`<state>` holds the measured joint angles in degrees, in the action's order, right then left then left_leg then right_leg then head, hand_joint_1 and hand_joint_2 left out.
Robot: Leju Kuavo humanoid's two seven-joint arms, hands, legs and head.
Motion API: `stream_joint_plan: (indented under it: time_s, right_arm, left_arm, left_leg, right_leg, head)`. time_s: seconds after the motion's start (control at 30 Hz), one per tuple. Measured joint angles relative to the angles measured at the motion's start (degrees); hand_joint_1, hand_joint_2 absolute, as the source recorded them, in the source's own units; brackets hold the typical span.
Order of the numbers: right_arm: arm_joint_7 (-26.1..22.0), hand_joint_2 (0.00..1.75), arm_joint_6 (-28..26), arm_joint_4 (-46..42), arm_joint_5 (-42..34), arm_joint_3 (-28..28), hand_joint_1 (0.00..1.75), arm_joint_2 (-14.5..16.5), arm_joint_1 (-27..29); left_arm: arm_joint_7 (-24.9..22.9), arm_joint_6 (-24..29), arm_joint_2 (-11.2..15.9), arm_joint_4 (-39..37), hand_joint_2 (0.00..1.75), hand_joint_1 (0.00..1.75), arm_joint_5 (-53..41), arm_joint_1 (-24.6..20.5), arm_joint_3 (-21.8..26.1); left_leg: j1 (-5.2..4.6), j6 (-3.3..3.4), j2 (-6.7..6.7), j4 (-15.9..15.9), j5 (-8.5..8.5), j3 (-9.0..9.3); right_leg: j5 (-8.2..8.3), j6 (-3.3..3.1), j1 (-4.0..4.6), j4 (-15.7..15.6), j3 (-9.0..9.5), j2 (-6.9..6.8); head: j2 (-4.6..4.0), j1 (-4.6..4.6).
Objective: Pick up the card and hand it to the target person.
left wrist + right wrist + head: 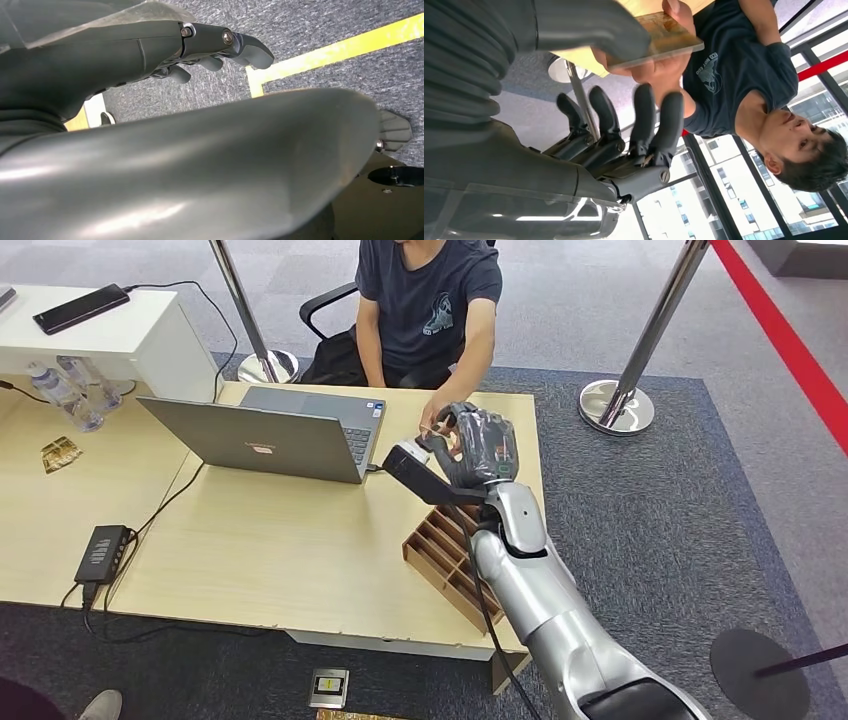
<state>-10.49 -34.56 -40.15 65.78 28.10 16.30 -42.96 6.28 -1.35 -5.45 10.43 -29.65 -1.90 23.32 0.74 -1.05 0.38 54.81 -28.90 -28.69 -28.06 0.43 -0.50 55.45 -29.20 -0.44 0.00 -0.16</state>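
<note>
From the head view, the silver right arm is reaching over the light wooden desk (280, 550), its dark grey right hand (478, 445) raised beside the seated person's outstretched hand (437, 420). The card itself is too small to make out here. The arm is covering part of the brown slotted wooden tray (440, 555) at the desk's near edge. An open grey laptop (270, 435) is standing just beside the two hands.

In the left wrist view, the left hand (150, 50) is hanging over grey carpet, its fingers (250, 50) lying loosely extended and holding nothing.

In the right wrist view, the thin tan rectangular card (664, 40) is sitting between the thick grey thumb and the dark fingers (644, 115), while the person's hand is also gripping it. Whether the robot's fingers are actually pressing on the card cannot be told.
</note>
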Motion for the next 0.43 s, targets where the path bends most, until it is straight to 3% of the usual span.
stream_joint_plan:
  time_s: [0.2,0.43]
  right_arm:
    - [-1.88,1.75,-0.42,-3.98,-4.77,-0.56,0.0,-1.05,2.33]
    - [-2.0,1.75,-3.8,-17.52,-7.7,-3.48,0.0,-3.99,11.07]
  left_arm:
    - [0.01,0.3,-0.4,0.0,0.0,0.0,0.34,0.03,0.53]
    - [-0.75,0.8,-0.98,0.0,0.0,0.0,0.6,0.07,1.62]
  left_leg:
    - [0.0,0.0,0.0,0.0,0.0,0.0]
    - [0.0,0.03,-0.03,0.01,-0.02,-0.01]
  right_leg:
    - [0.0,0.0,0.0,-0.02,0.0,0.0]
    - [-0.01,0.0,0.0,-0.09,0.0,0.0]
  head:
    - [0.0,0.0]
    - [0.0,0.0]
